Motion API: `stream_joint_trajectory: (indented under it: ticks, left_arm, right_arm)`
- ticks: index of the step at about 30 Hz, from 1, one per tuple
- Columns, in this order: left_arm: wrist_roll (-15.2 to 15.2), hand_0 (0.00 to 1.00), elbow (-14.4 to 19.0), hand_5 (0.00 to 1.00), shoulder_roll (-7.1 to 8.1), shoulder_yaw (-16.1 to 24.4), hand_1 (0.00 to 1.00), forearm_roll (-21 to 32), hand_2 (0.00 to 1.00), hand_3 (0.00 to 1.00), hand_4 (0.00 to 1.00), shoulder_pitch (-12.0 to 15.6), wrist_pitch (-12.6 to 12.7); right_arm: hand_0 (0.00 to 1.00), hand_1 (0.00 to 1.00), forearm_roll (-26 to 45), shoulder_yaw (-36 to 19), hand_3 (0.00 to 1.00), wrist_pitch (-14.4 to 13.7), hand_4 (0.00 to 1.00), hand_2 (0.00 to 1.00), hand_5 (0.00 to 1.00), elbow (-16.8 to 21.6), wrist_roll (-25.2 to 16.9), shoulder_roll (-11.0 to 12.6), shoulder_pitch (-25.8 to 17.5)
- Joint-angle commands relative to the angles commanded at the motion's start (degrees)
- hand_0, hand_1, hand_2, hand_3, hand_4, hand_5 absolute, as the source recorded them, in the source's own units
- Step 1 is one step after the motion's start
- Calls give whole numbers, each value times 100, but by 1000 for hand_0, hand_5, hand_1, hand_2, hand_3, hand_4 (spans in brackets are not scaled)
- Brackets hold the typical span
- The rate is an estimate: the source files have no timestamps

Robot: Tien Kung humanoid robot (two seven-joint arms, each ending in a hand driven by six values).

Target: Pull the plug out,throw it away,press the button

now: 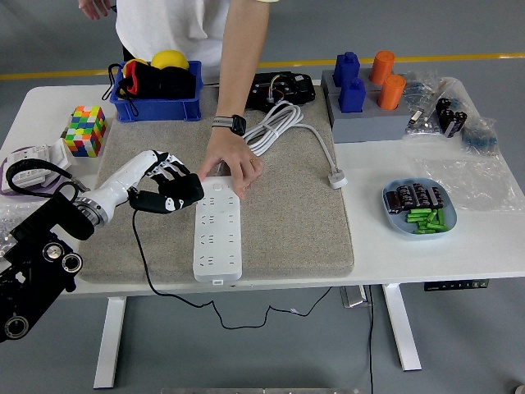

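Tabletop w/ 1 grey mat, prob. there to stop things sliding. On it 1 white strip, sockets empty; person's hand presses its far end, seemingly to pin it during the pull. Left robot hand is clenched round 1 black plug, lifted clear left of strip, cord trailing off near edge. Binning it looks next.

The power strip at lower centre looks like smooth white plastic, a little glossy. It lies on a grey mat of rough, matt cloth. The surface is white and smooth. The bin at upper left is shiny blue plastic.
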State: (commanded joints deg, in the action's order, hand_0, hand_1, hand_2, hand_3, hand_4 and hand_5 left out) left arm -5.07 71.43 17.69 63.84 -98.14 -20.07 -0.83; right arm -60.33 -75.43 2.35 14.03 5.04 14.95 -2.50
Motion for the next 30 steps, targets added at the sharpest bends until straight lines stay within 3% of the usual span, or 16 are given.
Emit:
stream_joint_trajectory:
  ticks: [6, 7, 8, 12, 13, 14, 19, 20, 25, 26, 30]
  left_arm:
    - [199, 489, -807, 2, -60, 32, 358, -117, 407, 568, 710, -166, 263]
    - [219, 489, -893, 2, -75, 30, 358, -86, 407, 568, 710, -177, 277]
    - [229, 537, -987, 2, -91, 30, 421, -60, 455, 580, 718, -185, 277]
    - [262, 537, -1244, 2, -147, -35, 421, 56, 455, 580, 718, -201, 246]
    - [260, 537, -1273, 2, -159, -43, 421, 66, 455, 580, 718, -200, 240]
    - [249, 621, -1310, 2, -178, -45, 490, 68, 509, 585, 760, -194, 232]
    - [251, 621, -1376, 2, -230, -53, 490, 183, 509, 585, 760, -155, 187]
    - [253, 830, -1383, 2, -236, -49, 821, 164, 733, 789, 869, -151, 190]
    - [285, 830, -1359, 2, -239, -22, 821, 113, 733, 789, 869, -135, 226]
    - [289, 874, -1347, 2, -237, -17, 902, 111, 809, 852, 922, -133, 232]
    - [273, 874, -1291, 2, -232, 13, 902, 71, 809, 852, 922, -132, 222]
  right_arm:
    - [728, 679, 4, -16, 641, 1, 740, 660, 594, 3, -1, -2, 5]
    - [728, 679, 5, -18, 641, 2, 740, 660, 594, 2, -1, -4, 3]
    - [728, 679, 4, -18, 641, 2, 740, 660, 595, -1, 1, -6, 1]
    - [728, 679, 6, -9, 641, 4, 740, 660, 595, -5, 4, -11, -8]
    - [728, 679, 6, -7, 641, 4, 740, 660, 595, -7, 5, -11, -7]
    - [728, 679, 5, -8, 641, 4, 740, 660, 594, -5, 4, -14, -4]
    - [728, 679, 3, -8, 641, 6, 740, 660, 594, 8, 0, -11, 3]
    - [728, 679, 4, -4, 641, 6, 740, 660, 593, 7, 0, -9, 1]
    - [728, 679, 5, 0, 641, 4, 740, 660, 593, 2, 0, -7, -3]
    - [728, 678, 5, -1, 641, 5, 741, 660, 595, 2, 0, -8, -4]
    - [728, 678, 5, -7, 641, 5, 741, 660, 595, 4, 0, -9, -1]
